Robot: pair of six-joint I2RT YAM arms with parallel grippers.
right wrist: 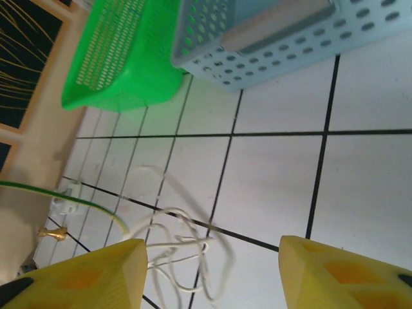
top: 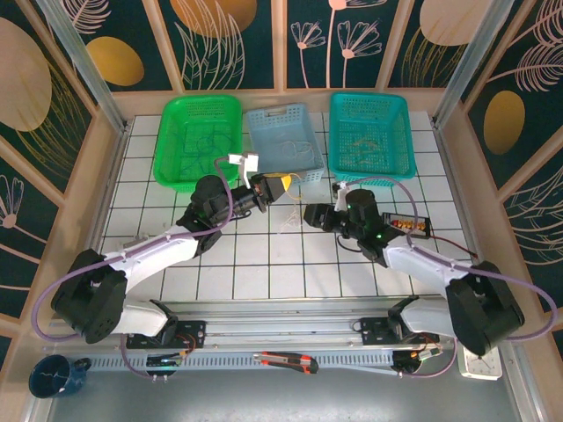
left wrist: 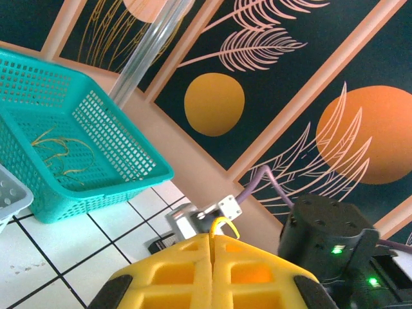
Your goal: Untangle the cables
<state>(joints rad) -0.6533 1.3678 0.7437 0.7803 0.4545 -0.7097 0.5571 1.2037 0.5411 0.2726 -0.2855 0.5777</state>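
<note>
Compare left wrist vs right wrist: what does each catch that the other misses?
Left wrist: teal basket holding tan cables, left fingers shut on a yellow cable loop, the other arm's black housing with green lights. Right wrist: green basket, white cables tangled on the tiles, a green cable, right fingers open. Both: white tiled table, light blue basket (just a corner in left wrist).
</note>
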